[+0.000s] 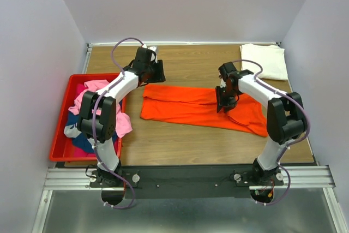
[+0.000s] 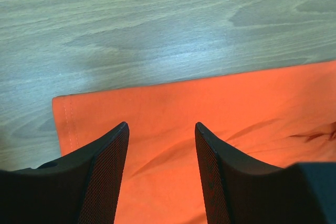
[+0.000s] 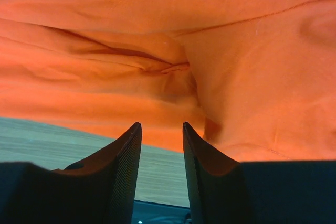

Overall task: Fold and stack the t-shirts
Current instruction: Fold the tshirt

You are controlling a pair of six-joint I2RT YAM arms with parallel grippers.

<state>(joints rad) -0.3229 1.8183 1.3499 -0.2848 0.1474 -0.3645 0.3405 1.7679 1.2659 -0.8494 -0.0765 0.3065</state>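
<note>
Overhead only, cream t-shirt (image 1: 264,61), wrist views, left end effector (image 2: 161,125), right end effector (image 3: 161,124), both parted, empty, over orange t-shirt (image 2: 252,108)

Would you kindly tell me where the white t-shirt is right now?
In the top view, the white t-shirt lies folded at the table's far right corner, beyond the orange t-shirt.

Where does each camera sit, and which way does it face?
Top external: above and behind, looking down on the table, orange t-shirt and red bin; left arm and right arm show.
Left wrist: on the left arm, looking down at the shirt's corner; left gripper shows.
Right wrist: low, facing rumpled orange cloth; right gripper shows.
Shared: all see the orange t-shirt.
</note>
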